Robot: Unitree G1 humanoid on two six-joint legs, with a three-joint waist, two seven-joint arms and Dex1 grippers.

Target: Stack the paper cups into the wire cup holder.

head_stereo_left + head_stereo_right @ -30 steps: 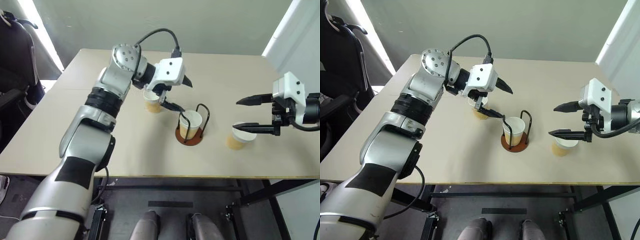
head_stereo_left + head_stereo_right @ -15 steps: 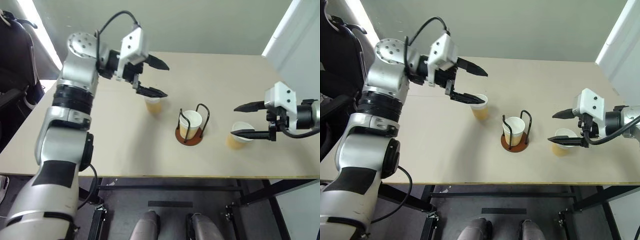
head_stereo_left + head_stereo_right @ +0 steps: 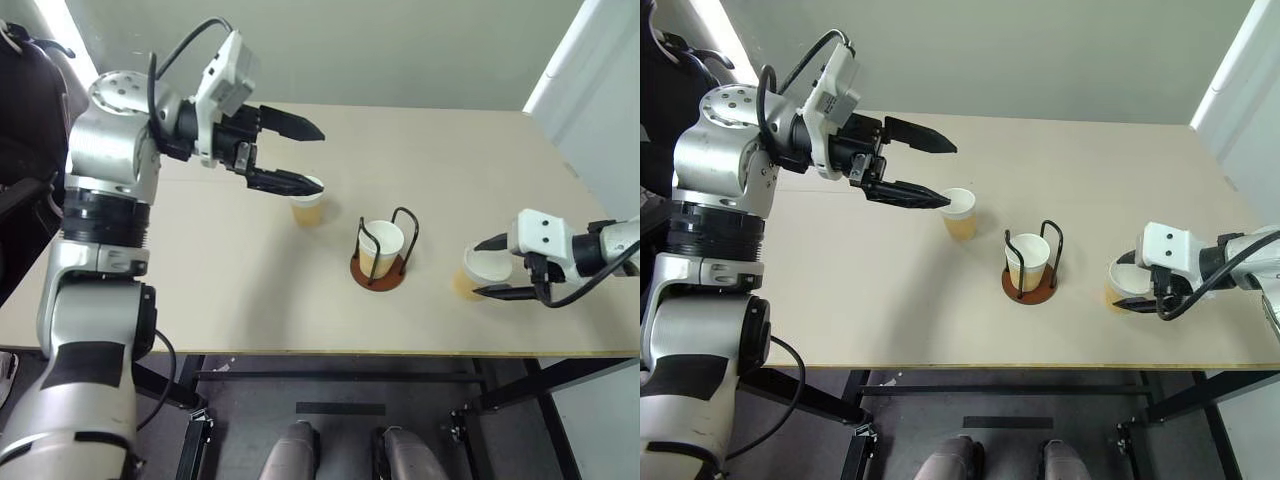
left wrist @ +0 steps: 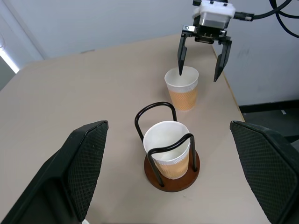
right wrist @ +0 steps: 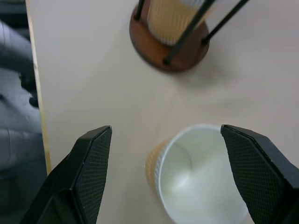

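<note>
The wire cup holder (image 3: 378, 274) stands mid-table with one paper cup (image 3: 382, 243) upright between its black loops. A second paper cup (image 3: 307, 204) stands to its back left. My left gripper (image 3: 322, 158) hangs open and empty above the table, its fingertips far above that cup's rim. A third paper cup (image 3: 470, 276) stands on the right near the front edge. My right gripper (image 3: 476, 270) is open, with its fingers still above this cup's rim. In the right wrist view the cup (image 5: 201, 172) sits between the wide-apart fingers (image 5: 88, 163).
The beige table (image 3: 240, 290) has its front edge close to the right-hand cup. A white wall panel (image 3: 590, 70) rises at the back right. A dark chair (image 3: 25, 110) stands off the table's left side.
My left arm has drawn back leftward and upward, away from the holder. My right gripper has sunk toward the right-hand cup, but its fingers are still above it. The cups have not moved.
</note>
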